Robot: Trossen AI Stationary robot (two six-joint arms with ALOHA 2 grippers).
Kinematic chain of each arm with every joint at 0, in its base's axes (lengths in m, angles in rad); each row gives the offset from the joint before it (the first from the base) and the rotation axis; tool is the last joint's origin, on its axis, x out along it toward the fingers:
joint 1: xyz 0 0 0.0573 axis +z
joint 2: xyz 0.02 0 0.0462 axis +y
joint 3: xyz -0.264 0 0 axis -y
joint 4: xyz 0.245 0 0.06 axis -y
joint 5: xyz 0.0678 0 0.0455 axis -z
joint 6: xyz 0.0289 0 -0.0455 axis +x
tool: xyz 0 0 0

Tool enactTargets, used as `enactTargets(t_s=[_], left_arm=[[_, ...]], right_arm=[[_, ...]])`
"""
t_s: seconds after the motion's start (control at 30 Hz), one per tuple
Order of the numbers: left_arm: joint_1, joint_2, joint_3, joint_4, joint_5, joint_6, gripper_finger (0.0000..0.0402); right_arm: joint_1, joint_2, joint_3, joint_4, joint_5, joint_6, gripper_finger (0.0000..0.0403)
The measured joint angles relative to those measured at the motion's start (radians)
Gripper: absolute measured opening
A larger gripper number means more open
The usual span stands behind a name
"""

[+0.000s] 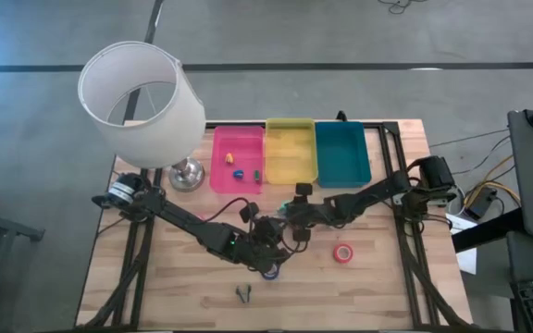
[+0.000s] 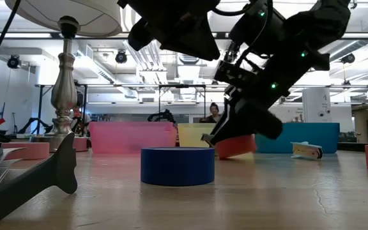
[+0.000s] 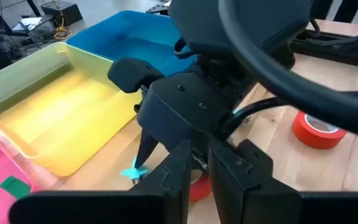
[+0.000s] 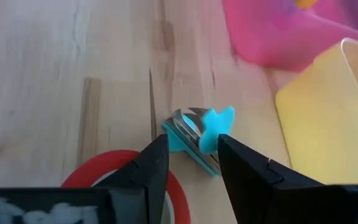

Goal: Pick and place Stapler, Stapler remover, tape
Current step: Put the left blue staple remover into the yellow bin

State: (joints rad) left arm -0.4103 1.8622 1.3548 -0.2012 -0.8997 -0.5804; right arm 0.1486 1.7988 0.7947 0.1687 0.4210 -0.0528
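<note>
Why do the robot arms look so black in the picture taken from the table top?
Low view: bright ceiling lights shine in the room behind the two dark robot arms, so they show as dark shapes, and the near side of the dark blue ring-shaped tape roll is shaded. High view: light falls evenly on the pale wooden table.

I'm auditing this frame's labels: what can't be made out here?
High view: arms hide most of the blue tape.
High view: pieces in the pink tray are too small to identify.
Right wrist view: the picture edge and the right tool cut off the red tape.
</note>
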Motion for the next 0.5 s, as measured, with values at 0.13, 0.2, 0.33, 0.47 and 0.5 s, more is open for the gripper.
enactTargets(t_s=[0.13, 0.2, 0.33, 0.47, 0.5], left_arm=[[0.000, 0.000, 0.000, 0.000, 0.000, 0.000, 0.0058], [0.000, 0.000, 0.000, -0.001, -0.001, 0.000, 0.0058], [0.000, 0.000, 0.000, -0.001, -0.001, 0.003, 0.0058], [0.000, 0.000, -0.001, -0.002, 0.000, 0.003, 0.0058], [0.000, 0.000, -0.001, -0.001, 0.000, 0.003, 0.0058]], right_arm=[[0.000, 0.029, -0.001, 0.077, 0.005, -0.025, 0.0136], [-0.002, 0.034, -0.001, 0.095, 0.005, -0.026, 0.0134], [-0.004, 0.030, -0.002, 0.093, 0.003, -0.026, 0.0125], [-0.005, 0.029, -0.002, 0.090, -0.002, -0.017, 0.0102], [-0.005, 0.029, -0.002, 0.090, -0.003, -0.018, 0.0093]])
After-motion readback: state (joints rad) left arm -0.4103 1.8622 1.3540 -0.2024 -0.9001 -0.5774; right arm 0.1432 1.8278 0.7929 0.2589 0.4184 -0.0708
